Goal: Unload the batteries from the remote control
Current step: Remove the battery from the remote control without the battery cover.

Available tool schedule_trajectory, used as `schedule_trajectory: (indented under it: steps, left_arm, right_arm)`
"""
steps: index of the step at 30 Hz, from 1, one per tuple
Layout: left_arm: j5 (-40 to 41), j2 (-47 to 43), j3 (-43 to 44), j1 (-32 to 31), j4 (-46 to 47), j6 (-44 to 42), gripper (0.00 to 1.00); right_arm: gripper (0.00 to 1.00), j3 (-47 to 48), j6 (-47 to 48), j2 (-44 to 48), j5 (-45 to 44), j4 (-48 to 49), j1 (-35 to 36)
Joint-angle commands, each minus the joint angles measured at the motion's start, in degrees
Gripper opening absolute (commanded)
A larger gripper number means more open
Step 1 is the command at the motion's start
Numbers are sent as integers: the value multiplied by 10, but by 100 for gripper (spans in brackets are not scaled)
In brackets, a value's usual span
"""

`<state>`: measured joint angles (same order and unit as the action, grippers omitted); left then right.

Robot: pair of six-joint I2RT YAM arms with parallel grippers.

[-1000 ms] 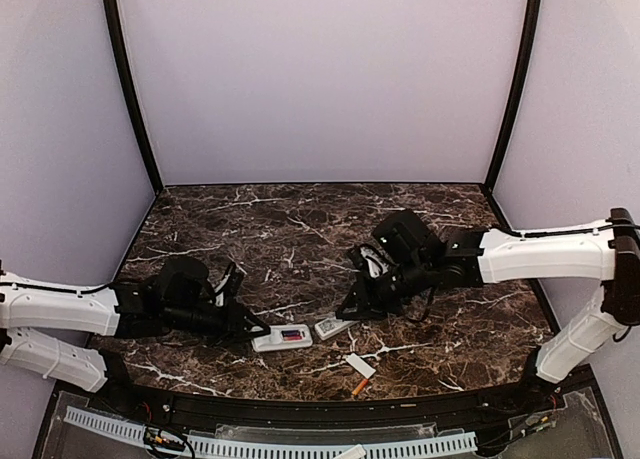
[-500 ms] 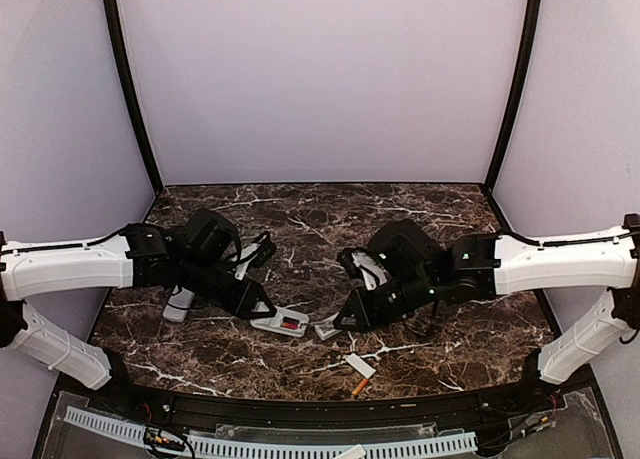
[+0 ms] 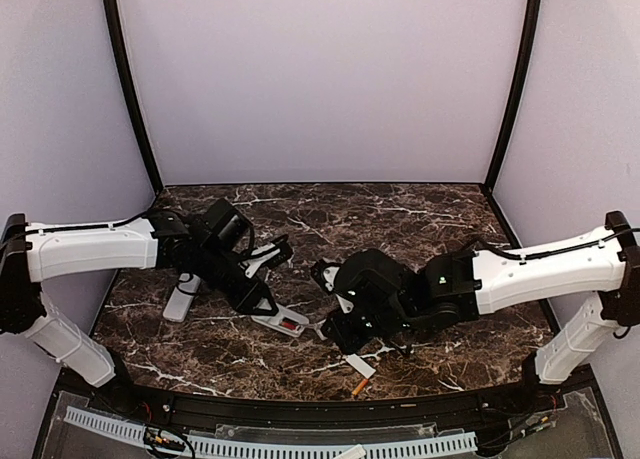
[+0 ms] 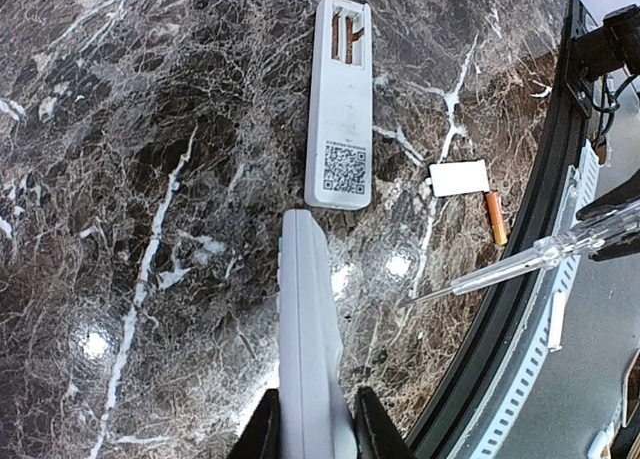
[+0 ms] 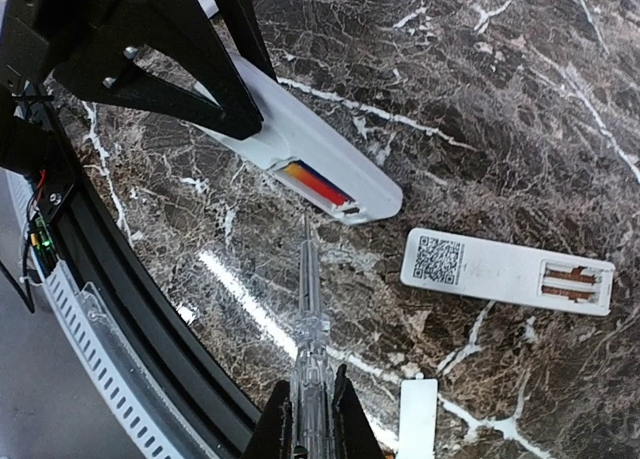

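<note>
A red-orange-blue battery (image 5: pixel 318 184) sits in the open bay of the white remote (image 5: pixel 320 151) clamped between the left fingers (image 4: pixel 372 434); an orange battery (image 4: pixel 497 217) lies loose on the dark marbled surface (image 4: pixel 120 179). The right fingers (image 5: pixel 272 431) pinch a clear tool (image 5: pixel 308 309). Lilac walls (image 3: pixel 320 79) enclose the surface. Battery markings are too small to read.

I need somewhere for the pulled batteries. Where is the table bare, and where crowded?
Bare: far marble of the table, along the back wall. Crowded: near centre, around the held remote, the clear tool, the empty remote, white cover and orange battery.
</note>
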<state>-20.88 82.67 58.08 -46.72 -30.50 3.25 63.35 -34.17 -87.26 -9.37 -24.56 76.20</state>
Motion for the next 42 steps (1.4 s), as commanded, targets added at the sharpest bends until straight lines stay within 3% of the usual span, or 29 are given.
schedule_trajectory:
  steps: [1, 12, 42]
  left_arm:
    - [-24, 14, 24, 20, -26, -27, 0]
    - [-69, 56, 43, 62, -41, -20, 0]
    - [-91, 68, 47, 73, -43, -23, 0]
  right_arm:
    - [0, 37, 60, -31, -93, -15, 17]
    - [0, 72, 112, -82, -112, -7, 22]
    - [0, 126, 150, -169, -199, -8, 33]
